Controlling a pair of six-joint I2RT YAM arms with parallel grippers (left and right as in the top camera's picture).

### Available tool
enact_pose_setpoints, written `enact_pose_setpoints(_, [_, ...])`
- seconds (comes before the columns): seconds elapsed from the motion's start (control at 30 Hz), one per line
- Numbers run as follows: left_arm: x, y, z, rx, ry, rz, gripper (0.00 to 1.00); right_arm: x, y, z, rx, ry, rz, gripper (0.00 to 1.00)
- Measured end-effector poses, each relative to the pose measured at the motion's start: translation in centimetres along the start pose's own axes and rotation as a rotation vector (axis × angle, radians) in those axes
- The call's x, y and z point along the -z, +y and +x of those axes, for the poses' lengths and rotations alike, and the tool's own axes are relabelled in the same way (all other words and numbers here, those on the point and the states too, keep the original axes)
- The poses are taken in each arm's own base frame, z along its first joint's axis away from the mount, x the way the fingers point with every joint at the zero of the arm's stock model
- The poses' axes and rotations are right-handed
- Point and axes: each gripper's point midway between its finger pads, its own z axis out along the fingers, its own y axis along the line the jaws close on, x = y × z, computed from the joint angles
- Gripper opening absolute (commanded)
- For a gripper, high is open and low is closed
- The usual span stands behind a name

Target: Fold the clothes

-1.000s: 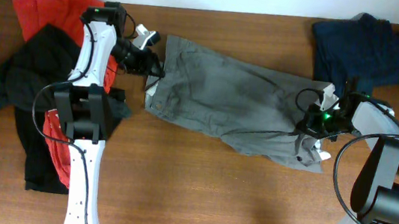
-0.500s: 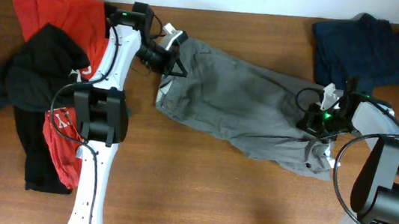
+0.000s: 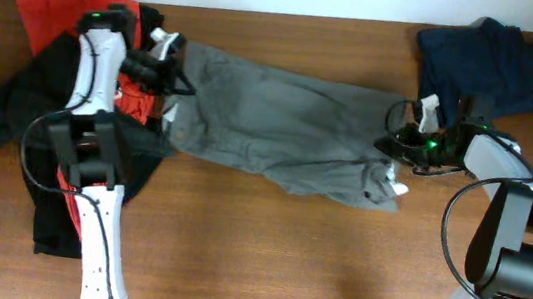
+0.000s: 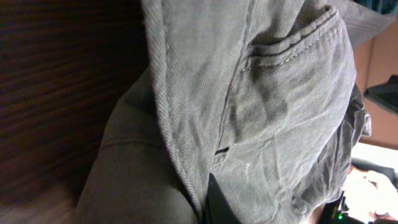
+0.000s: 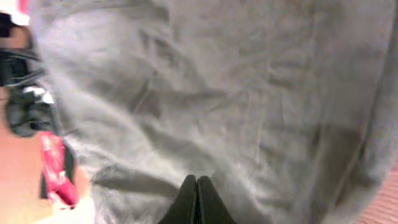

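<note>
Lying at left: red shirt and black shirt are heaped on the table, unfolded, probably waiting their turn.
Left gripper: jaws pinch the left end of the grey shorts; the arm reaches up past the heap, wrist turned rightward.
Shorts: spread mid-table between both grippers, likely drawn out to flatten wrinkles before folding.
Right gripper: jaws clamped on the opposite end; forearm low, pointing left.
Navy garment: far right, apart.

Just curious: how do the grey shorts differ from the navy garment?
The shorts are grey and stretched out in the middle; the navy garment is dark and bunched at the far right. The left gripper and right gripper pinch the shorts; nothing touches the navy garment. Both are wrinkled cloth.
</note>
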Motion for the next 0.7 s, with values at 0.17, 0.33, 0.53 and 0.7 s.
enact_pose_setpoints(0.17, [0.8, 0.7, 0.3, 0.013, -0.004, 0.000, 0.01, -1.2, 1.7, -1.0, 0.005, -0.026, -0.027, 0.04])
enact_pose_setpoints(0.33, [0.9, 0.8, 0.4, 0.010, -0.003, -0.003, 0.01, -3.3, 0.8, -0.1, -0.052, 0.002, 0.097, 0.04])
enact_pose_setpoints(0.53, [1.5, 1.3, 0.3, -0.004, 0.000, -0.057, 0.00, -3.3, -1.7, 0.0, -0.114, -0.015, 0.247, 0.04])
enact_pose_setpoints(0.7, [3.4, 1.1, -0.3, -0.040, -0.015, -0.149, 0.00, -3.1, -2.3, -0.2, -0.123, -0.028, 0.282, 0.04])
